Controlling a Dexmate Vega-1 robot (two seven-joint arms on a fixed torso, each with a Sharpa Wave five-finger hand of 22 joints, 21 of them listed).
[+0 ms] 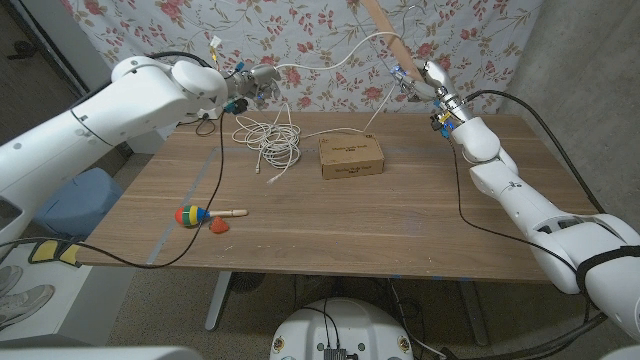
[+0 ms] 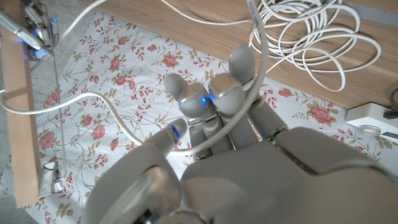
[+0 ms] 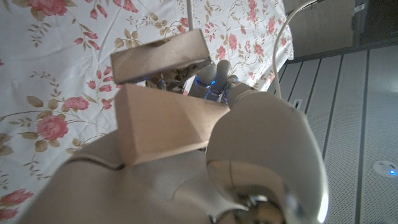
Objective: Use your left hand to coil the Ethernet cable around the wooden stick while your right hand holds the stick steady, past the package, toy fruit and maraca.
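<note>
My left hand (image 1: 252,82) is raised over the table's far left and grips the white Ethernet cable (image 1: 268,138); in the left wrist view the cable (image 2: 260,43) runs between its curled fingers (image 2: 217,99). From that hand the cable arcs across to the wooden stick (image 1: 385,30), and the rest lies in a loose coil on the table. My right hand (image 1: 432,82) holds the stick's lower end up at the far right, slanting up and left. In the right wrist view the stick (image 3: 158,124) sits gripped in that hand (image 3: 249,143). The stick (image 2: 15,137) stands at the edge of the left wrist view.
A cardboard package (image 1: 350,157) lies mid-table to the right of the coil. A striped maraca (image 1: 195,215) and a small red toy fruit (image 1: 220,227) lie near the front left. A black cable (image 1: 218,170) crosses the table's left side. A floral cloth (image 1: 320,30) hangs behind.
</note>
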